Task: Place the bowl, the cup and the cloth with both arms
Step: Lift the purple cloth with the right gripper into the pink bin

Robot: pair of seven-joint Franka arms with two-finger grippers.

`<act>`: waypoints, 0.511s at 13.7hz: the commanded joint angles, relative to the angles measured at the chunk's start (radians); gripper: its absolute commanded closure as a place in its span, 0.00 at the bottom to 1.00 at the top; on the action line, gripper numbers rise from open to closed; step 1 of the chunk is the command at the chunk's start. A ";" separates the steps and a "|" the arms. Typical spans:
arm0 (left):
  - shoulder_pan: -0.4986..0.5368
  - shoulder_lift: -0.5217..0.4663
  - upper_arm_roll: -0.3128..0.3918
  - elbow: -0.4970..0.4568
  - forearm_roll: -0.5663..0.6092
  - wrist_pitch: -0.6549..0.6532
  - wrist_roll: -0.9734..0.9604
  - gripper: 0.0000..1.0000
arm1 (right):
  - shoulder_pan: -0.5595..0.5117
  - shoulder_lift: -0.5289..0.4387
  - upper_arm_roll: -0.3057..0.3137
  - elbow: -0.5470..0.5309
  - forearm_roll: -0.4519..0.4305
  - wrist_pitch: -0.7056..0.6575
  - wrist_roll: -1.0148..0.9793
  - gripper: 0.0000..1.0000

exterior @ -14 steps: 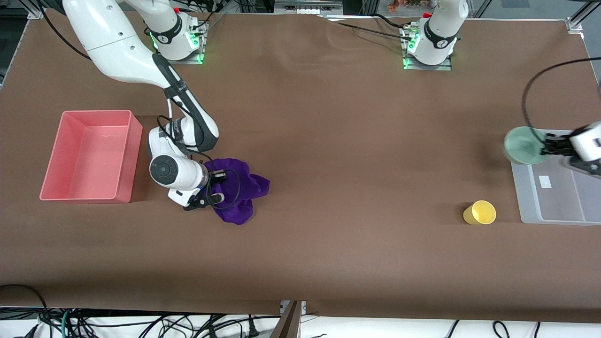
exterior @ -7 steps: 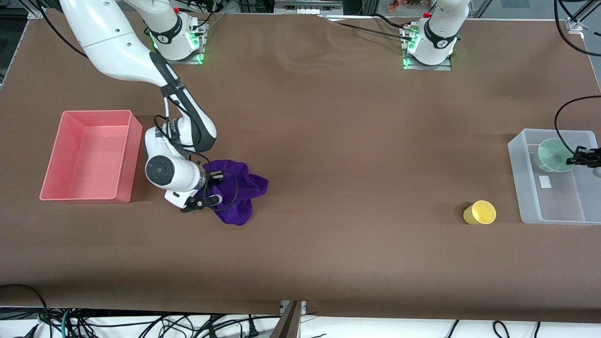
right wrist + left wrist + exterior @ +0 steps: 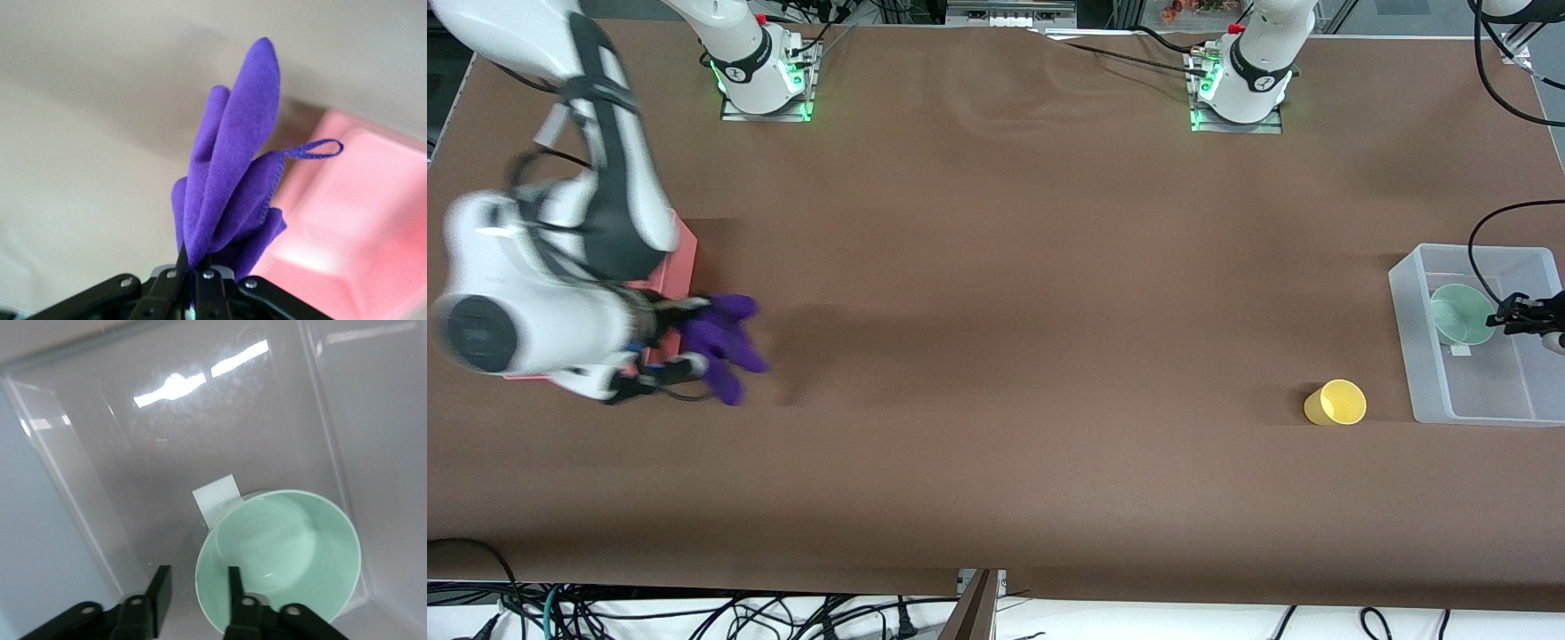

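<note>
The right claw [image 3: 680, 342] hangs raised beside the pink bin [image 3: 680, 267], clenched on the cloth [image 3: 725, 347]. The left claw [image 3: 197, 587], spread apart, straddles the rim of the bowl [image 3: 1461, 314] in the clear bin [image 3: 1405, 302]. The cup [image 3: 1336, 403] stands on the tabletop [image 3: 1005, 311] just beside that bin.

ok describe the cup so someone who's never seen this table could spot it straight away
Start at the clear plastic bin at the left arm's end of the table. The cup stands on the brown mat just outside the bin's corner nearest the front camera. It is a small plain yellow tumbler with no handle, unlike the mint-green bowl that sits inside the bin.
</note>
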 commanded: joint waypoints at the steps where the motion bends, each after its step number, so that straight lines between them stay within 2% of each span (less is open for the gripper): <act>1: -0.029 -0.112 -0.017 0.004 -0.012 -0.104 0.032 0.00 | -0.010 -0.016 -0.164 0.022 0.001 -0.077 -0.199 1.00; 3: -0.064 -0.175 -0.063 0.005 -0.012 -0.148 0.025 0.00 | -0.015 -0.016 -0.305 -0.011 0.000 -0.092 -0.360 1.00; 4: -0.083 -0.189 -0.091 0.005 -0.016 -0.162 0.019 0.00 | -0.016 -0.014 -0.342 -0.030 -0.009 -0.086 -0.400 1.00; 6: -0.110 -0.191 -0.157 0.000 -0.017 -0.165 -0.035 0.00 | -0.032 -0.007 -0.364 -0.066 -0.035 -0.056 -0.422 1.00; 7: -0.129 -0.183 -0.183 -0.006 -0.017 -0.165 -0.121 0.00 | -0.038 -0.007 -0.364 -0.094 -0.035 -0.027 -0.422 1.00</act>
